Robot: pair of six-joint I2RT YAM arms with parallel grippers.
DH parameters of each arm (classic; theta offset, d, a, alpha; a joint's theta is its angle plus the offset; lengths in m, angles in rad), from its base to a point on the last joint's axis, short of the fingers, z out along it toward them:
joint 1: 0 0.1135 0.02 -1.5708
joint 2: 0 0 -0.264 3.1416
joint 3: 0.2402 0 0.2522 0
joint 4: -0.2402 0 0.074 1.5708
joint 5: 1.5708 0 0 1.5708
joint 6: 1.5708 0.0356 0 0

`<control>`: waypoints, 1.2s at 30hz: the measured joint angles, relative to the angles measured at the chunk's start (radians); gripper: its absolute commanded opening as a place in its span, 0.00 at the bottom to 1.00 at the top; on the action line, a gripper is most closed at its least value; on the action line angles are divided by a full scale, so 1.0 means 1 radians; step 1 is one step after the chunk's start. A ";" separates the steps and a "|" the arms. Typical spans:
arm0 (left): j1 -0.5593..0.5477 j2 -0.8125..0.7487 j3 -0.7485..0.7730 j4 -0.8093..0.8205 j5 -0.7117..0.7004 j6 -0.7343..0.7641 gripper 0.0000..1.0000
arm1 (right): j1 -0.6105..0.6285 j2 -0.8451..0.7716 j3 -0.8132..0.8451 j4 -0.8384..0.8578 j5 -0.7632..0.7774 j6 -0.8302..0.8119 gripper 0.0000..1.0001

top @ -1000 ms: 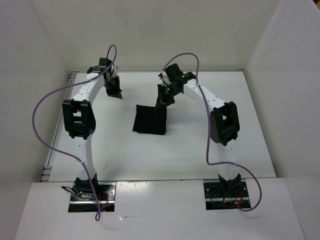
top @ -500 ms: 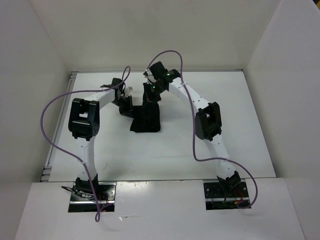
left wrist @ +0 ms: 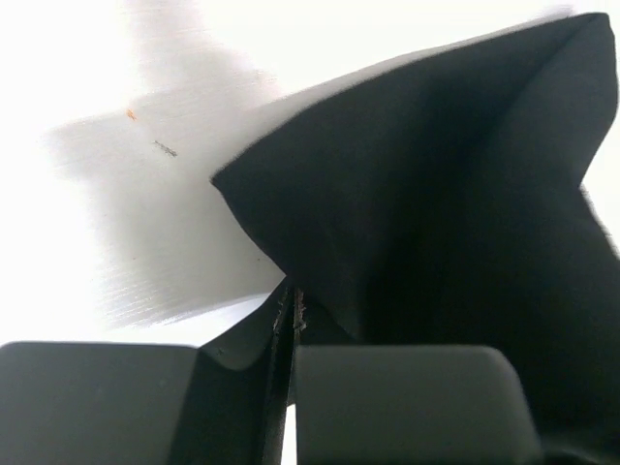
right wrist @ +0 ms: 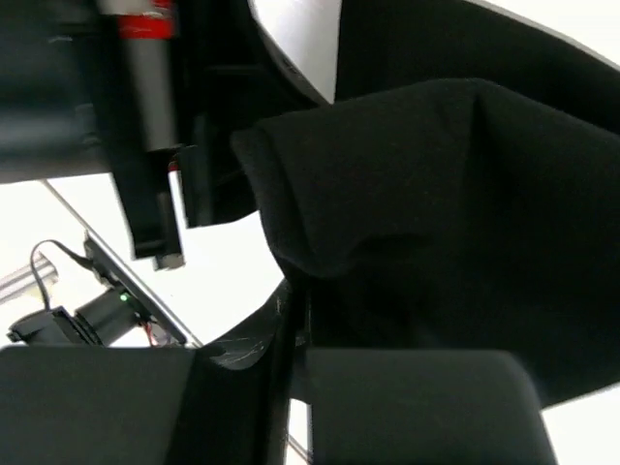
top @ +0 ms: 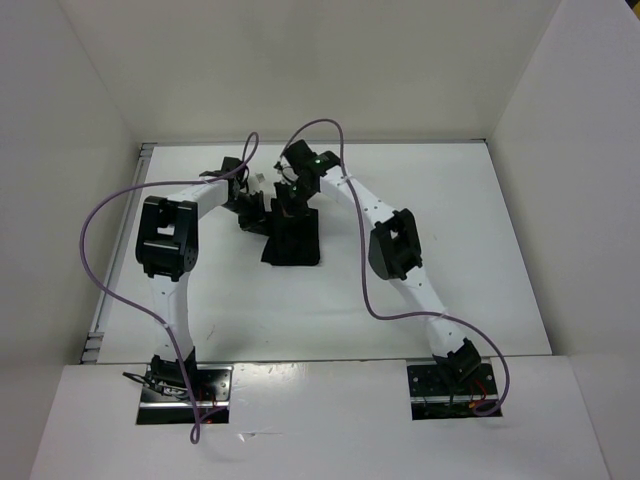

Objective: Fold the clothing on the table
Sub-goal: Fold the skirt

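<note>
The black clothing (top: 292, 240) lies as a roughly square folded piece on the white table (top: 450, 260), its far end lifted. My right gripper (top: 293, 200) is shut on that lifted end. In the right wrist view its jaws (right wrist: 295, 305) are together, with a bunched fold of the clothing (right wrist: 436, 213) pinched in them. My left gripper (top: 250, 211) sits at the clothing's far left edge. In the left wrist view its jaws (left wrist: 291, 302) are pressed shut, their tips against the edge of the raised clothing (left wrist: 436, 223). No fabric shows clearly between them.
White walls (top: 90, 120) enclose the table on three sides, and a metal rail (top: 105, 310) runs along its left edge. The two wrists are close together at the far middle. The left arm's gripper (right wrist: 145, 126) shows right beside the fold in the right wrist view.
The left arm swung in from the far left to the clothing's left edge. The right gripper carried the lifted end leftward, and the clothing now looks narrower.
</note>
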 measured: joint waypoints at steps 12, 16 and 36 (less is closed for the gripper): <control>0.076 -0.072 -0.001 -0.050 -0.132 0.000 0.06 | 0.008 -0.017 0.037 -0.008 -0.106 -0.011 0.65; 0.127 -0.191 0.021 -0.097 -0.231 0.021 0.06 | -0.021 -0.130 0.016 -0.017 -0.046 -0.015 0.17; -0.010 -0.092 -0.005 -0.054 0.187 0.142 0.06 | -0.134 -0.378 -0.197 -0.129 0.388 -0.021 0.00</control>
